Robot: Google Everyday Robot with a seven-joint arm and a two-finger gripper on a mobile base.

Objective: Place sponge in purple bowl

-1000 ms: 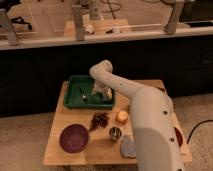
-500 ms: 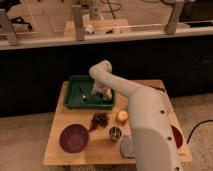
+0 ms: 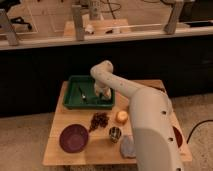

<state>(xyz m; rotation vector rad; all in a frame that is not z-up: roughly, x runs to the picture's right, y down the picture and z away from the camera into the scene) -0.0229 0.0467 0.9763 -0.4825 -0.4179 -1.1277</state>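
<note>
While the white arm bends down into the green tray (image 3: 72,97), its gripper (image 3: 103,94) sits low at the tray's right end, on a pale patch that is likely the sponge (image 3: 105,96); its hold cannot be told. Pick-up seems the step in hand. Next would be a lift and carry past the grapes (image 3: 99,120) to the purple bowl (image 3: 74,138), front left on the wooden table (image 3: 55,152). A dark counter front stands behind, speckled floor below

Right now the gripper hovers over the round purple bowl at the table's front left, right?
No: the camera view shows the gripper over the green rectangular tray at the table's back. The round purple bowl does sit front left.
</note>
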